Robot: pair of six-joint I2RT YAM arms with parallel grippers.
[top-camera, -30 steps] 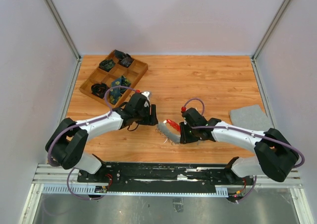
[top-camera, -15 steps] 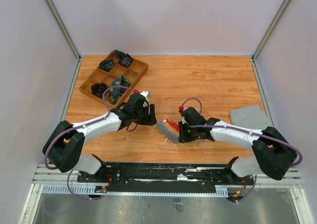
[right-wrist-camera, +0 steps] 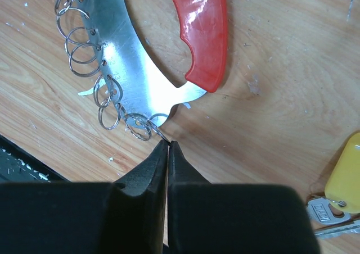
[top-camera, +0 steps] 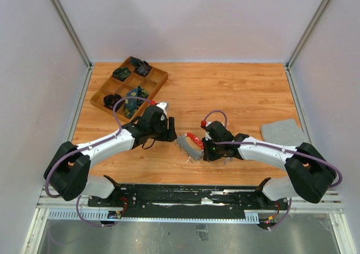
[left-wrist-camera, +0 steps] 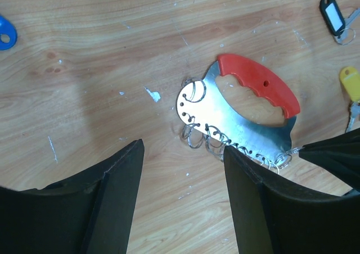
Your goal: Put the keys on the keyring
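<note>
Two hands: right hand [right-wrist-camera: 168, 145] shut, tips touching keyring [right-wrist-camera: 121, 68] end ring (grip unclear); left hand [left-wrist-camera: 183, 147] half-open, empty.

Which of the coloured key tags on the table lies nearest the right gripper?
The yellow tag, beside the shut right gripper; the black tag lies farther off and the blue tag beyond the keyring.

The wooden worktop [top-camera: 236, 91] carries a compartment tray [top-camera: 110, 80] at its far left and a grey pad [top-camera: 284, 132] by its right edge. The keyring [left-wrist-camera: 236, 116] lies flat near the front middle, with a yellow-headed key [right-wrist-camera: 344, 178], a black tag [left-wrist-camera: 333, 15] and a blue tag [left-wrist-camera: 4, 32] lying apart around it.
</note>
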